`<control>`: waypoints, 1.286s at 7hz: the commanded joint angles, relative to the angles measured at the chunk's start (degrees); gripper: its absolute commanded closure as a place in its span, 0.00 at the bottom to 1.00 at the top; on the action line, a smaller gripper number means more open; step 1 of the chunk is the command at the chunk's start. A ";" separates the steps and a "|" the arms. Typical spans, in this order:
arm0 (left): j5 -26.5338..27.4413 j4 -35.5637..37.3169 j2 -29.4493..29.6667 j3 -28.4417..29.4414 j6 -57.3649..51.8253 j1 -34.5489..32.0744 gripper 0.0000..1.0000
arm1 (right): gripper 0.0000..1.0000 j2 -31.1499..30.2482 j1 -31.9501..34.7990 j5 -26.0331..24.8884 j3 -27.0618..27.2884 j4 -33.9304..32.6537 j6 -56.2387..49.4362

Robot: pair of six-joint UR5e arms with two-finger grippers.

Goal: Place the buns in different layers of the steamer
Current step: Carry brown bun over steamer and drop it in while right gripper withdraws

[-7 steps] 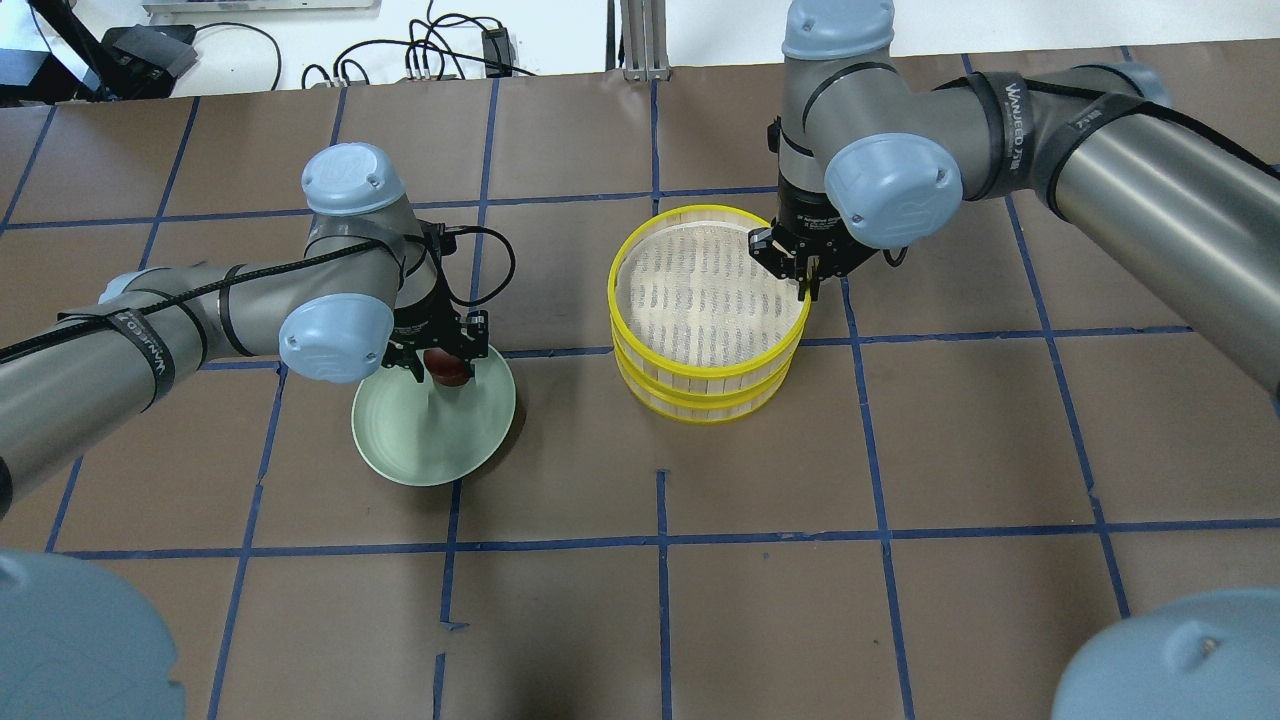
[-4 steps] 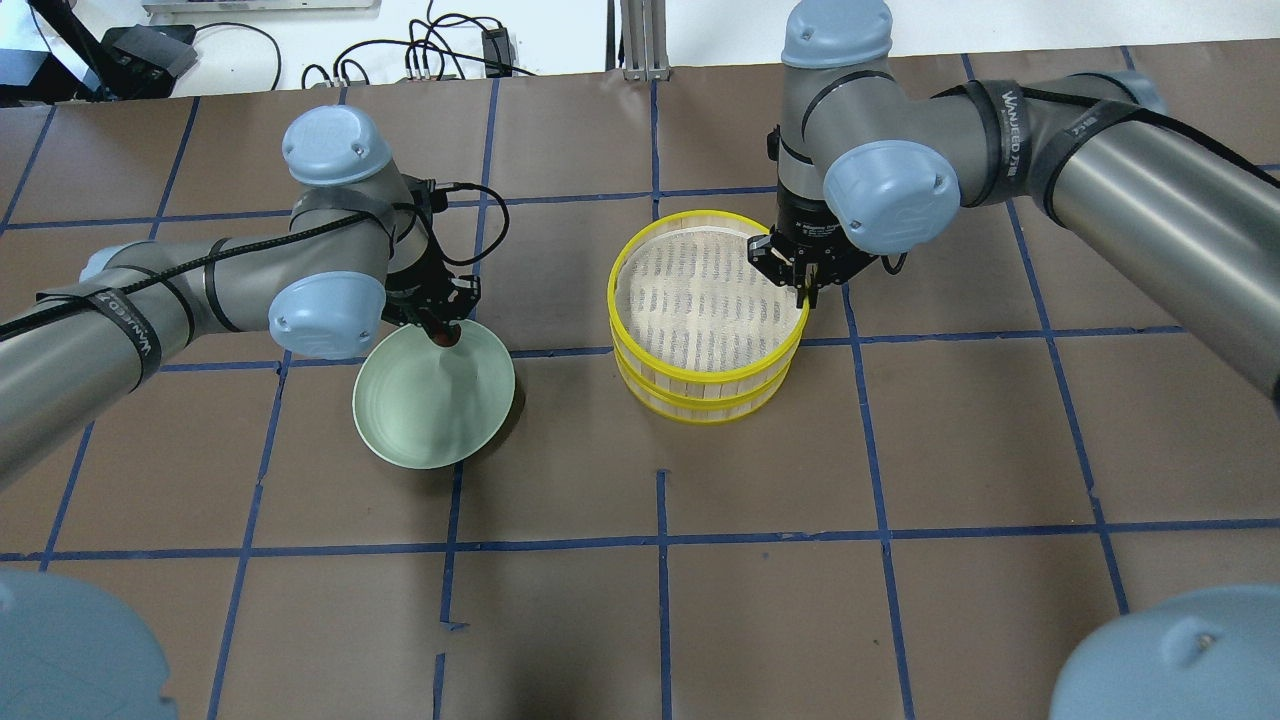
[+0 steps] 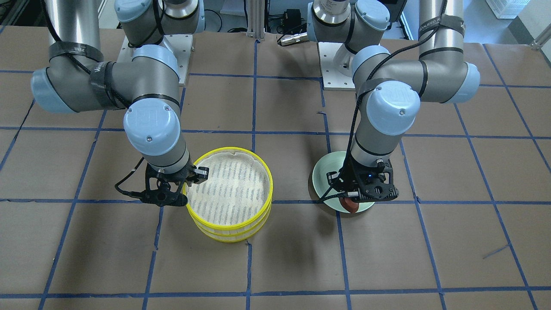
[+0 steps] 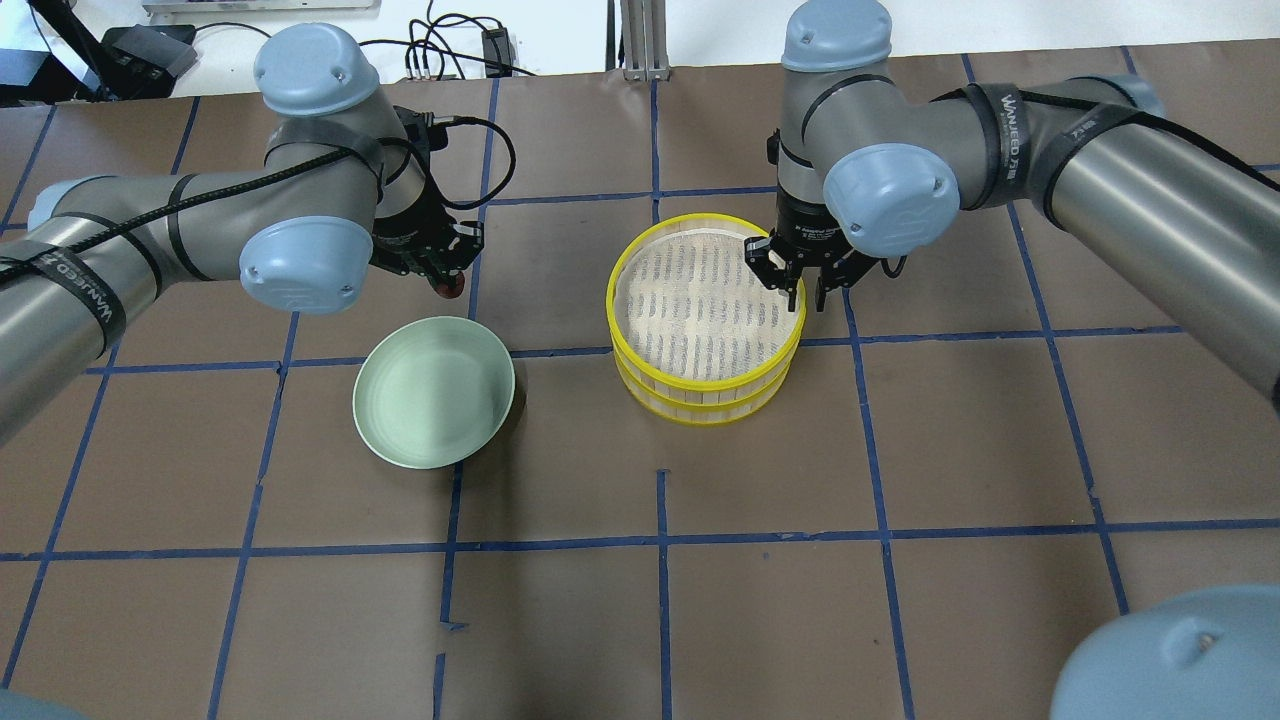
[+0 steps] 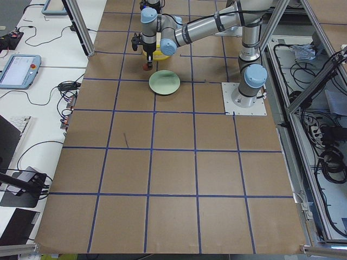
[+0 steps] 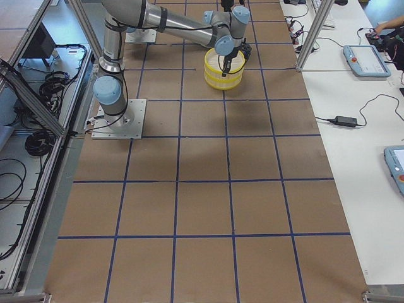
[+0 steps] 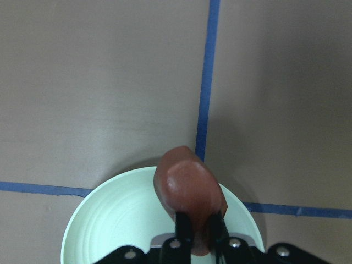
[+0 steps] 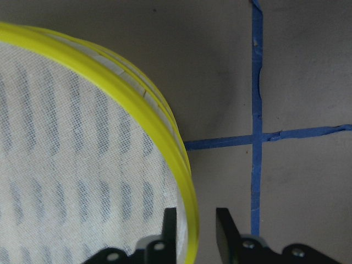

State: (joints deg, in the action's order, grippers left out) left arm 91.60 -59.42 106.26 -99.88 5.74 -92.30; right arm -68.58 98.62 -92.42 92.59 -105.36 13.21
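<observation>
**Hazards, largest item first.** The steamer (image 4: 700, 392) is two trays stacked right of centre on the surface (image 4: 900, 620). The right gripper (image 4: 808, 292) stands at its far right edge. Its fingers (image 8: 224, 228) are spread astride the upper tray's rim (image 8: 137, 104), one inside and one outside, neither pressing it yet. A pinch on so thin a rim, at one side only, would likely let the tray tilt or slip when raised, or drag the lower tray along.

The pale green bowl (image 4: 433, 405), left of the steamer and well apart from it, holds nothing. The left gripper (image 4: 448, 278) has its fingers closed on the reddish-brown bun (image 7: 187, 184), held aloft near the bowl's far rim. The grip takes only one end of a rounded body, so the bun may pivot or drop in transit. The two arms could also meet over the steamer if the left one arrives while the right one occupies the rim. The white bun shows in no view, so which layer is free cannot be told.

**Materials.**
- **Surface:** matt brown paper, gridded with blue tape.
- **Steamer:** round, with bright yellow hoops and pale slatted walls. The white mesh cloth liner is slack, faintly wrinkled and bare on top.
- **Bowl:** smooth and shallow, with faint concentric rings.
- **Bun:** smooth, slightly glossy, ovoid with a blunt point.
</observation>
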 commanded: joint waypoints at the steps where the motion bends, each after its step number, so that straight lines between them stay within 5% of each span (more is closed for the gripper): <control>1: -0.11 -0.34 -0.35 1.18 0.06 -1.04 0.99 | 0.01 -0.24 -0.18 -0.13 -0.65 -0.02 -0.20; 2: -0.28 -0.35 -0.26 1.35 0.84 -2.00 0.99 | 0.01 -1.02 -2.01 -0.48 -2.84 0.24 -1.51; 6: -12.57 0.79 0.44 7.59 12.96 -10.25 0.97 | 0.00 -15.33 -12.48 2.50 -14.42 21.19 -14.26; 8: -17.38 7.07 2.18 7.25 23.04 -14.56 0.92 | 0.00 -15.71 -13.97 2.59 -17.88 27.39 -15.05; 9: -17.60 12.00 4.29 7.25 25.08 -15.28 0.61 | 0.00 -15.62 -13.11 3.29 -18.06 27.40 -15.14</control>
State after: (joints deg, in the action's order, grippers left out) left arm 75.58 -53.05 108.44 -92.59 27.10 -105.96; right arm -84.06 85.19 -89.77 75.33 -79.25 -1.56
